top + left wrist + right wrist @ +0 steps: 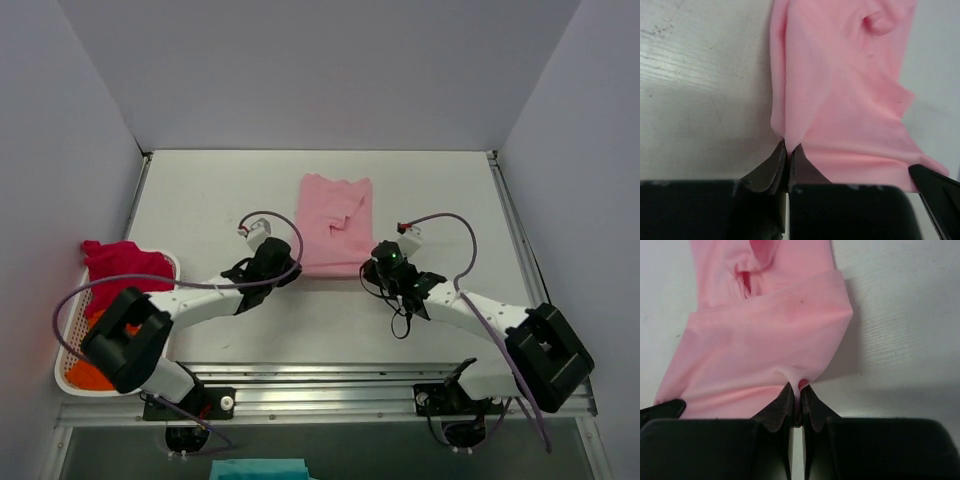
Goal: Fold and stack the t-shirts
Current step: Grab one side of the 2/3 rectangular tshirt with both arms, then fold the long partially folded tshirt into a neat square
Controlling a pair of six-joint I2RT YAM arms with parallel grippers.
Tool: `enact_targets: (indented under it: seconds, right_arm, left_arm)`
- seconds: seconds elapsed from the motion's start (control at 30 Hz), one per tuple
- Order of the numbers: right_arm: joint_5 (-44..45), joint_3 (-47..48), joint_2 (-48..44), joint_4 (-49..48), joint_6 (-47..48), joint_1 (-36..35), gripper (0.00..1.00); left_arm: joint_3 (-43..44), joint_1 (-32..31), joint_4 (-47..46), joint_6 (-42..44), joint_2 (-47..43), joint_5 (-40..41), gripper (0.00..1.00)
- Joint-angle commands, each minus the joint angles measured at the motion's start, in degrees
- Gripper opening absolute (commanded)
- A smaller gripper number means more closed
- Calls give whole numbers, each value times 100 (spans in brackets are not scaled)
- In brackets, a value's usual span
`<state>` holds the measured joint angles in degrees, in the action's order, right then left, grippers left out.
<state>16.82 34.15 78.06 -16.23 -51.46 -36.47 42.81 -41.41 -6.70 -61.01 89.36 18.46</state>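
A light pink t-shirt [335, 222] lies folded lengthways in the middle of the table. My left gripper [291, 270] is shut on its near left corner, which shows pinched between the jaws in the left wrist view [788, 148]. My right gripper [371, 268] is shut on its near right corner, pinched in the right wrist view [799, 388]. The pink cloth [850, 90] stretches away from both grippers [765, 340]. A magenta-red t-shirt [122, 262] hangs over a basket at the left, with an orange t-shirt [90, 375] under it.
A white slatted basket [68, 345] stands at the table's near left edge. White walls close the table on the left, back and right. A teal cloth [255, 469] lies below the table's front rail.
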Motion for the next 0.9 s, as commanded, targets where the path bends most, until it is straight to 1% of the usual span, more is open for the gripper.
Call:
enact_targets:
  seconds: [0.0,0.13,0.27,0.5,0.67,0.87]
  right_arm:
    - [664,91,-861,1111,-66,-150,0]
    - [735,223,-1485,1552,-101,-273,0]
    - [796,460,-1540,1807,-57,-299,0]
    - [762,1242,-1004,1869,101,-308,0]
    - [770,1647,-670,1878,198,-317,0]
    - [832,2113,-90,1869,303,-317,0]
  left_arm:
    - [-114,10,677,116,-1138,439,2]
    - [-106,-43,1363,134,-2061,413,2]
    - [78,-43,1750,186,-2423,404,3]
    - [632,19,2041,248,-2432,457,5]
    - [764,159,2076,248,-2389,378,8]
    - [817,642,1927,292,-2204,-69,9]
